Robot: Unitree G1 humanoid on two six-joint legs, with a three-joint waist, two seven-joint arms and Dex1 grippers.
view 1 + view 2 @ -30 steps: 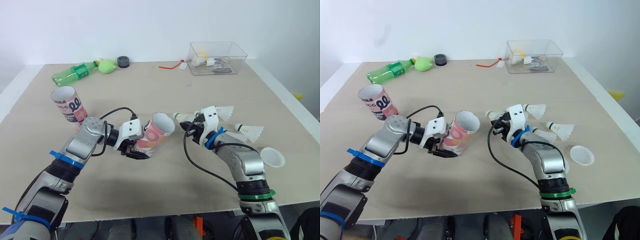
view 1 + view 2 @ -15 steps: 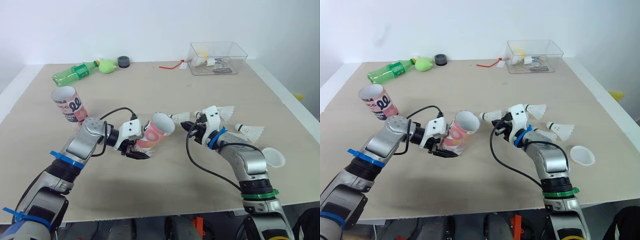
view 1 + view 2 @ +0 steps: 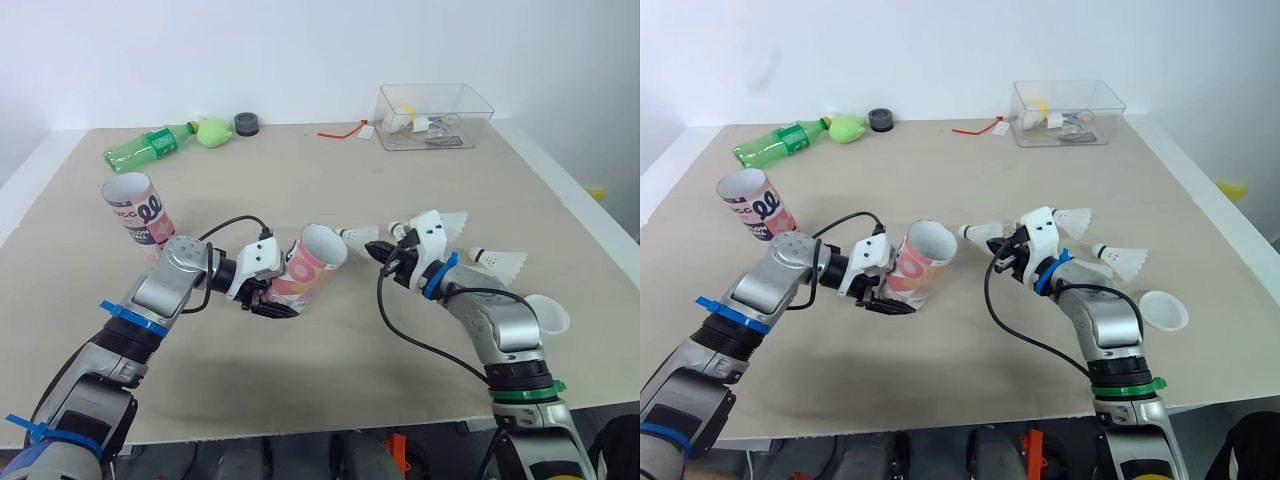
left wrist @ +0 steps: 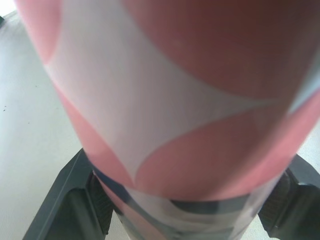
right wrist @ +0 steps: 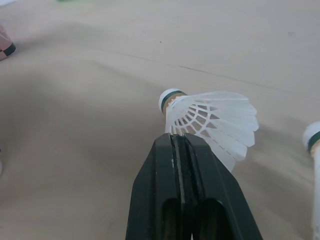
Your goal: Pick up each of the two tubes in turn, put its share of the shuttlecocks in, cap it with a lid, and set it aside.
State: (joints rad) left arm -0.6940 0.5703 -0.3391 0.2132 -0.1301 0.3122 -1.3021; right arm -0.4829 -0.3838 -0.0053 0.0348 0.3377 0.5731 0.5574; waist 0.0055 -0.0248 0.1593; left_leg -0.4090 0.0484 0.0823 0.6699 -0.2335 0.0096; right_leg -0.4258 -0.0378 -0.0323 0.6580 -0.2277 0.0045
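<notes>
Your left gripper [image 3: 272,298] is clamped around the lower part of a pink tube [image 3: 312,268], one black finger [image 4: 65,200] on each side of it. The pink tube is tilted, its open mouth raised and turned toward your right arm.

Just to the right of the pink tube's mouth, your right gripper [image 3: 385,254] has its two fingers pressed together just in front of the feather skirt of a white shuttlecock [image 3: 360,236]. The shuttlecock lies sideways on the table with its cork tip pointing at the pink tube, just beside the rim; you cannot tell whether the two touch.

Farther right of the pink tube, beyond your right gripper, three more shuttlecocks lie on the table [image 3: 300,380]: one [image 3: 452,222] close behind the gripper, one partly hidden by your right arm, the other [image 3: 500,262] farther out. A white lid [image 3: 545,313] sits farthest to the right of the pink tube, near the table edge.

To the left of the pink tube, well apart, a second tube [image 3: 135,207] stands with its open end up. A black cable [image 3: 235,225] arches over your left gripper beside the pink tube.

Far beyond the pink tube, along the back of the table, lie a green bottle [image 3: 148,146] on its side, a small green thing [image 3: 212,131], a dark round cap [image 3: 247,123], a red cord [image 3: 340,130] and a clear box [image 3: 435,115] with small items inside.
</notes>
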